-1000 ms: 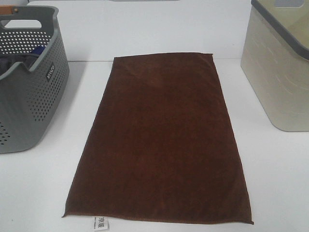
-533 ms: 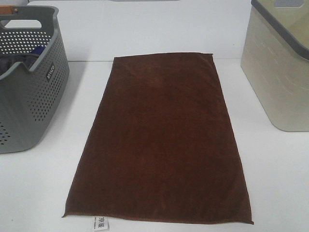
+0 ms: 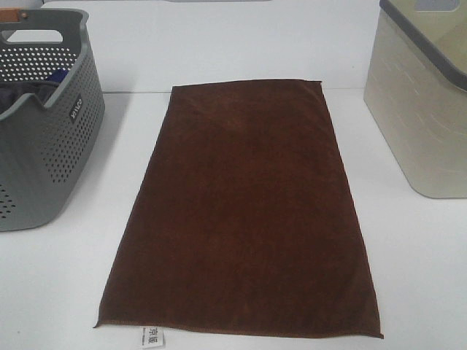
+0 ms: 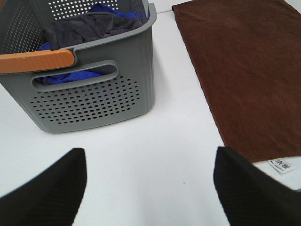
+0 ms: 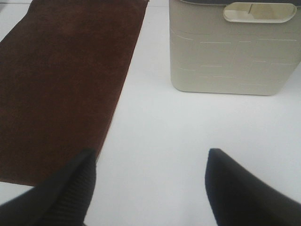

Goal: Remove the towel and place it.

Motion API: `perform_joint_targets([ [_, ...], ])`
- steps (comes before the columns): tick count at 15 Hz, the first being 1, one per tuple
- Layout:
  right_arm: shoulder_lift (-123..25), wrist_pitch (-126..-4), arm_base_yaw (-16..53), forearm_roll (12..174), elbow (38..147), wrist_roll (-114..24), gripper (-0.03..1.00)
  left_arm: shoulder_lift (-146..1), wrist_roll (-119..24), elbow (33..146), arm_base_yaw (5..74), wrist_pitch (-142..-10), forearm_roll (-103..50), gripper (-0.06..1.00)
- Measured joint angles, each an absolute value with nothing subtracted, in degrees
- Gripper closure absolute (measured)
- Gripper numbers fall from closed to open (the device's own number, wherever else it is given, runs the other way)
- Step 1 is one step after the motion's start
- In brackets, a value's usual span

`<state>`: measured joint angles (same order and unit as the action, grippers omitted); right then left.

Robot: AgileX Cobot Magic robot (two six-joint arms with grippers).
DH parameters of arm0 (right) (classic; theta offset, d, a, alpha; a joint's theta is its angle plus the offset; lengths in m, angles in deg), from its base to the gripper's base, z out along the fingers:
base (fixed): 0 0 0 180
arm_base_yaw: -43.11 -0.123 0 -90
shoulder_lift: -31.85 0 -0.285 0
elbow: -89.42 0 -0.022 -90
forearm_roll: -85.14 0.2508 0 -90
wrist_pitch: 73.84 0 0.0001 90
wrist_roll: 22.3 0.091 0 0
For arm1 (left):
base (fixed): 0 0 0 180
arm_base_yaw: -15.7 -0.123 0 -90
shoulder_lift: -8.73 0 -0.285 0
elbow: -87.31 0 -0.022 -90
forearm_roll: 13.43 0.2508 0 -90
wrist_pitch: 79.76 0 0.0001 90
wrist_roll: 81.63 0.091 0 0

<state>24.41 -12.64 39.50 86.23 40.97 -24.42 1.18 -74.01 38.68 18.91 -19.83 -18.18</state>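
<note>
The dark brown towel [image 3: 244,211] lies spread flat on the white table, its small white tag [image 3: 154,335] at the near short edge. It also shows in the left wrist view [image 4: 244,70] and the right wrist view [image 5: 61,80]. My left gripper [image 4: 150,188] is open and empty above bare table, between the grey basket [image 4: 89,89] and the towel's near corner. My right gripper [image 5: 150,188] is open and empty above bare table, just right of the towel's edge. Neither gripper shows in the exterior high view.
A grey perforated basket [image 3: 40,124] with grey and blue fabric [image 4: 91,28] and an orange handle grip [image 4: 35,61] stands at the left. A beige bin [image 3: 427,95] with a dark rim stands at the right; it also shows in the right wrist view [image 5: 233,52].
</note>
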Motion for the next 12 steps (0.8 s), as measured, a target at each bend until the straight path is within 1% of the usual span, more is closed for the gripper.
perform_joint_targets([
  [2, 24.41, -12.64, 39.67, 86.28, 40.97, -24.42, 0.33, 1.18, -74.01, 38.68, 18.91, -19.83, -18.18, 0.23],
  [5, 24.41, -12.64, 42.59, 86.34, 40.97, -24.42, 0.33, 1.18, -74.01, 38.68, 18.91, -19.83, -18.18, 0.23],
  [12, 24.41, -12.64, 42.93, 86.34, 40.97, -24.42, 0.33, 1.18, -74.01, 38.68, 18.91, -19.83, -18.18, 0.23],
])
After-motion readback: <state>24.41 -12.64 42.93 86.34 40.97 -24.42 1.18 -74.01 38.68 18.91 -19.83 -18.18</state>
